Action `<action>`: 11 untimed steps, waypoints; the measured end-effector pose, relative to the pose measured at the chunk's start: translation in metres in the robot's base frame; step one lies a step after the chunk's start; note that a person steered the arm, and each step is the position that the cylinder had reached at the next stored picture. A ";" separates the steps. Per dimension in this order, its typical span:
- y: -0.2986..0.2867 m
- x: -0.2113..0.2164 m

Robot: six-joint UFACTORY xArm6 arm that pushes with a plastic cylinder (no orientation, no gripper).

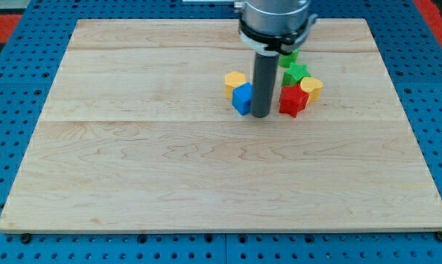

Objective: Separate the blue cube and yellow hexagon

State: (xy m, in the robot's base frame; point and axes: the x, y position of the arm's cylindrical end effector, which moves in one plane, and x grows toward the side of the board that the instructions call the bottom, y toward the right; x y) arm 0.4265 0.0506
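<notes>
Two touching blocks: blue cube [242,98], yellow hexagon [234,83]; my tip [260,114] beside cube.

I see a pale wooden surface [206,183] made of joined planks with visible grain, its seams running left to right. It rests on a blue perforated metal base plate [8,147] with a regular grid of holes, exposed along every edge. Red panel areas [435,11] appear at the view's top corners. Lighting is even and diffuse.

My tip [260,115] wedged btwn blue cube [242,99] & red block [292,101].
</notes>
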 end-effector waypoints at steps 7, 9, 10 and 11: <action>0.010 -0.049; -0.063 -0.042; -0.058 -0.006; -0.037 0.012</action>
State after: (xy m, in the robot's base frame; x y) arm 0.4381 0.0134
